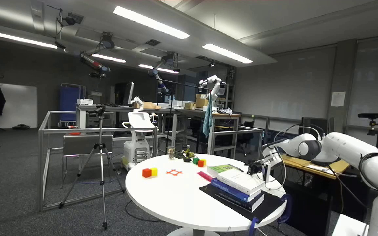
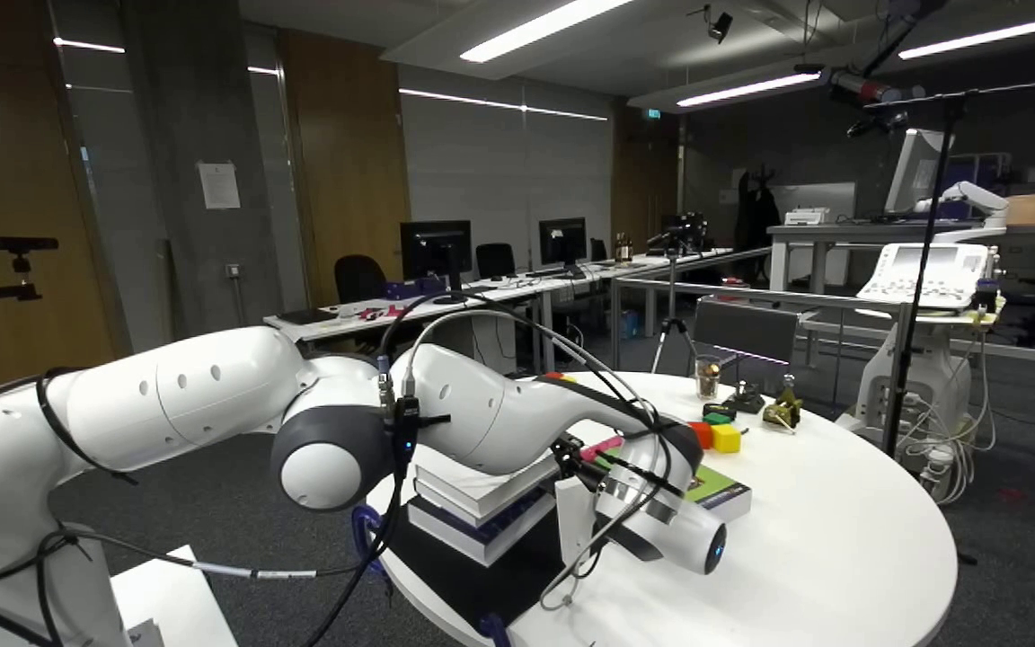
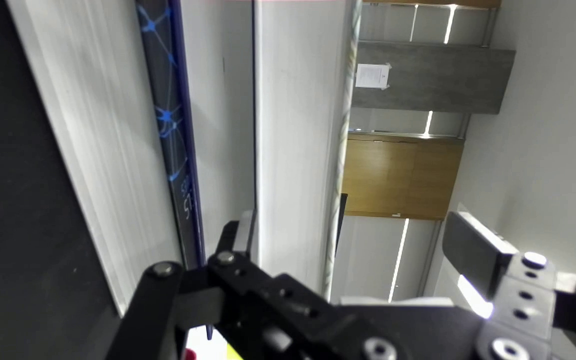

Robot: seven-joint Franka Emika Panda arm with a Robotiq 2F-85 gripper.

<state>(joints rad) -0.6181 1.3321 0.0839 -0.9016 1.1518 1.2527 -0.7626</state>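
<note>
My gripper (image 3: 363,245) is open in the wrist view, with a wide gap between its fingers and nothing held. It is beside a stack of books on the white round table (image 1: 176,200). The top white book (image 1: 238,180) shows its page edges in the wrist view (image 3: 300,125), lying in view between the two fingers. One finger is near the line between it and the blue book (image 1: 230,190) below; I cannot tell if they touch. A dark book (image 1: 235,200) is at the bottom. The gripper shows in both exterior views (image 1: 254,167) (image 2: 567,456).
The stack stands on a black mat (image 1: 269,209), with blue clamps (image 1: 286,206) at the table edge. A green book (image 2: 711,485) and a pink item (image 1: 205,176) lie beside it. Red (image 1: 147,172) and yellow blocks (image 1: 154,171), a glass (image 1: 171,152) and small objects stand farther off.
</note>
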